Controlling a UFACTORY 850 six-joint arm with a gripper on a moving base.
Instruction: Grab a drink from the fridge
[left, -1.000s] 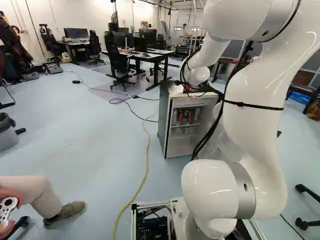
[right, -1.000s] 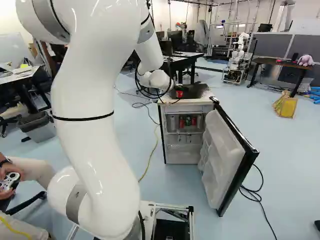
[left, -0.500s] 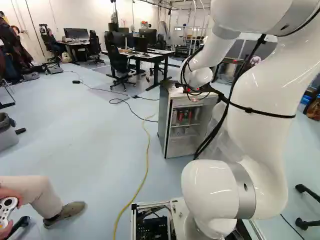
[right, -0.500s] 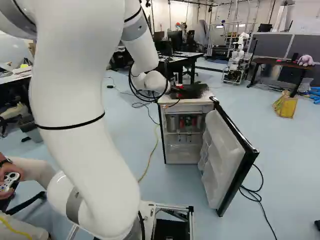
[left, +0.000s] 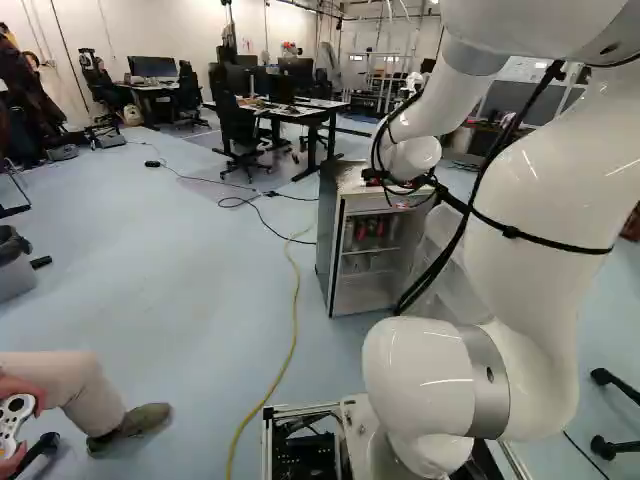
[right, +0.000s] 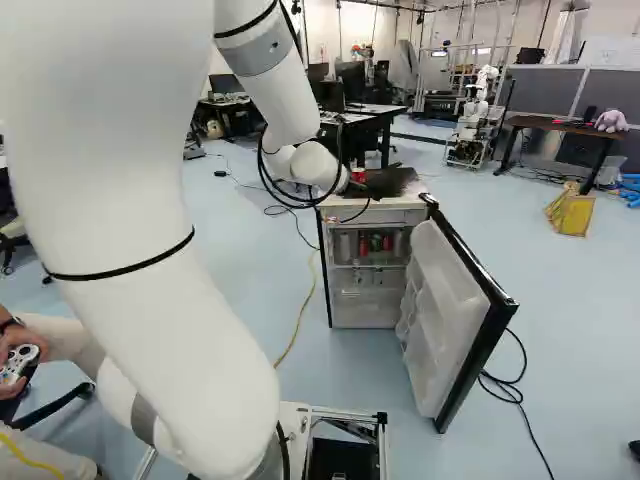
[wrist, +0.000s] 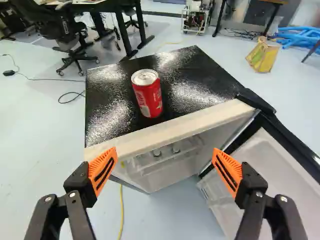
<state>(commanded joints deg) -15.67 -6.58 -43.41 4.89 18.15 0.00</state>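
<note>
- In the left base view, the white arm (left: 530, 190) rose at the right and reached ahead, its wrist (left: 412, 158) above the top of a small fridge (left: 327, 235). Several cans (left: 371, 233) stood on a shelf inside. A yellow cable (left: 292, 330) ran along the floor beside the fridge.
- In the right base view, the fridge door (right: 450, 300) stood swung open to the right. Red and green cans sat side by side on the upper shelf. A red soda can (right: 358, 175) showed on top of the fridge, just beside the arm's wrist. Another robot (right: 478, 105) stood far behind, near a desk (right: 560, 125).
- In the wrist view, the gripper (wrist: 164, 151) had its two fingers spread wide, orange pads (wrist: 102, 170) facing each other, and held nothing. The red soda can stood upright on the fridge's black top (wrist: 200, 75), near its pale front edge (wrist: 170, 122), ahead of the fingers and apart from them.
</note>
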